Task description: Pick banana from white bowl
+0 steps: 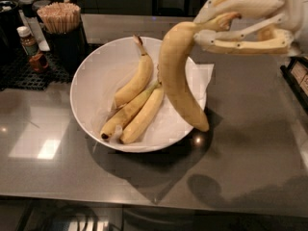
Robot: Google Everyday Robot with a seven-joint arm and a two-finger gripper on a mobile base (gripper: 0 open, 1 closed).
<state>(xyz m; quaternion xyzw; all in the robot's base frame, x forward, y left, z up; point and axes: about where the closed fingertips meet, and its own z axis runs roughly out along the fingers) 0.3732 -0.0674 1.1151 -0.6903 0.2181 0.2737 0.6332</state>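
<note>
A single yellow banana (179, 78) hangs in the air, gripped at its stem end by the robot's end effector (216, 27). The banana curves downward, and its lower tip sits in front of the right rim of the white bowl (94, 73). It touches nothing but the end effector. The end effector is pale cream and reaches in from the upper right corner, its two long fingers (240, 6) closed around the top of the banana.

The wide, shallow, glossy bowl stands at the centre of a dark grey worktop (250, 148). It is lined with crinkled white paper (204, 73), one corner of which pokes out over the right rim. Three more bananas (137, 81) lie in it side by side, slanting from lower left to upper right.

At the far left, behind the bowl, a dark cup full of wooden stir sticks (60, 16) stands on a black mesh mat (24, 76). A small bottle with a white cap (27, 40) stands beside the cup.
</note>
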